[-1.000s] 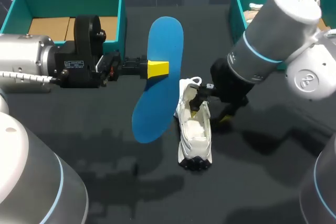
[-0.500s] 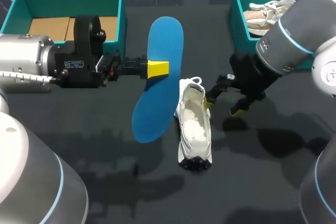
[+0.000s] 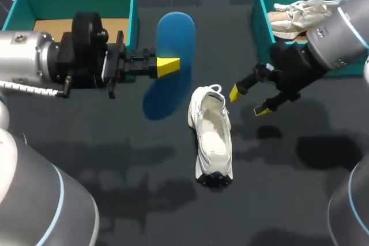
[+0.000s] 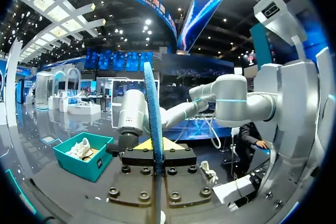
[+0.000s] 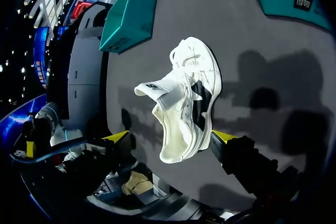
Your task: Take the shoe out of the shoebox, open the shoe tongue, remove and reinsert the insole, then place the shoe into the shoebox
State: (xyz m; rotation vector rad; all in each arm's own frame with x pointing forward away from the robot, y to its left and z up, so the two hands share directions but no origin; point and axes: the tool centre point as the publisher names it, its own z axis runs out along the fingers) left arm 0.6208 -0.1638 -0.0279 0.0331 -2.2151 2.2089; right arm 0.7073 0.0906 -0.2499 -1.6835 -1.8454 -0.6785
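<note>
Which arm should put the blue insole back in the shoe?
Left. The left fingers grip the insole, held up just beside the shoe. The right fingers are open and empty by the shoe's tongue, so likely best for steadying it.

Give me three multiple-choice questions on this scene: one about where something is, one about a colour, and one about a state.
1. Where is the white shoe? A in the left shoebox; B on the table; C held in the air.
2. What colour is the insole? A blue; B red; C white.
3. How is the right end effector? A shut on the white shoe; B open, holding nothing; C shut on the insole.
Answers: 1 B, it lies on the dark table; 2 A, plainly blue, held in the left end effector; 3 B, its fingers stand apart beside the white shoe.
</note>
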